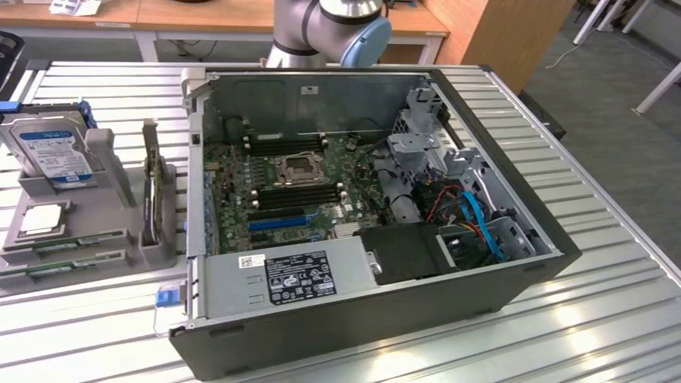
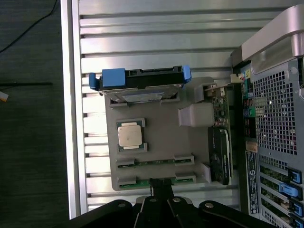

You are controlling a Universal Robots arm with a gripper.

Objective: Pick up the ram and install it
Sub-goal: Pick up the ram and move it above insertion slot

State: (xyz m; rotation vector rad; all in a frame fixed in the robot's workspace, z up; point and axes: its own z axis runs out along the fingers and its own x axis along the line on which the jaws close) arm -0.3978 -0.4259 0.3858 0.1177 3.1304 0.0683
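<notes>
**A:** Entry one, the claw?
**B:** Claw [image 2: 161, 186]: jaws pressed together, nothing in them. In the wrist view its tip lines up with the outer ram stick [image 2: 135, 182]. Whether it touches the stick cannot be told.

**A:** Entry two, the ram?
**B:** Two sticks, both standing on edge in slots of the grey holder [image 2: 161, 142]. The outer ram stick sits at the holder's edge farthest from the hard drive [image 1: 53, 152]. The inner ram stick [image 2: 154, 162] lies parallel, between the outer one and the processor [image 2: 129, 135].

**A:** Other contents of the holder?
**B:** Hard drive, propped in a blue-ended caddy. Processor, square and silver, flat in its recess. Graphics card [image 2: 221, 147], standing on edge on the side facing the computer case [image 1: 352, 327].

**A:** And the case?
**B:** On its side, open, motherboard [image 1: 229, 163] facing up. It rests on the slatted metal table [image 1: 596, 319], just beside the holder, on the exterior view's right. The robot arm [image 1: 324, 24] stands behind it.
</notes>
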